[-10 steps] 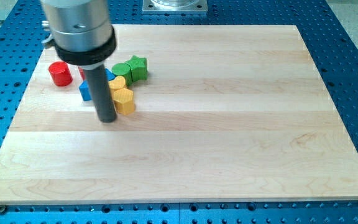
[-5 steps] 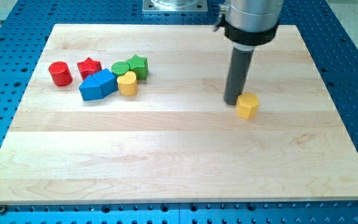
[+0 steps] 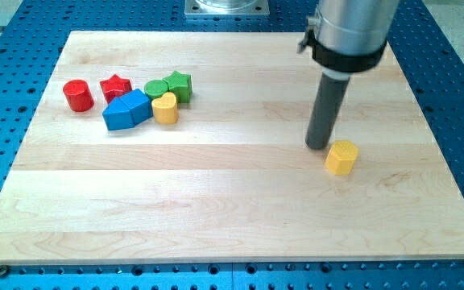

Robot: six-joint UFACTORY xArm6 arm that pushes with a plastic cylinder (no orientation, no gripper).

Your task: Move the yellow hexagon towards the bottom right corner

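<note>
The yellow hexagon lies on the wooden board, right of centre and a little below the middle. My tip stands just to the hexagon's upper left, touching or nearly touching its edge. The dark rod rises from there to the silver arm body at the view's top right.
A cluster sits at the upper left: a red cylinder, a red star, two blue blocks, a green star with a green block beside it, and a small yellow block. Blue perforated table surrounds the board.
My tip and the yellow hexagon have moved together to the right and down, from beside the upper-left cluster to right of the board's centre.
</note>
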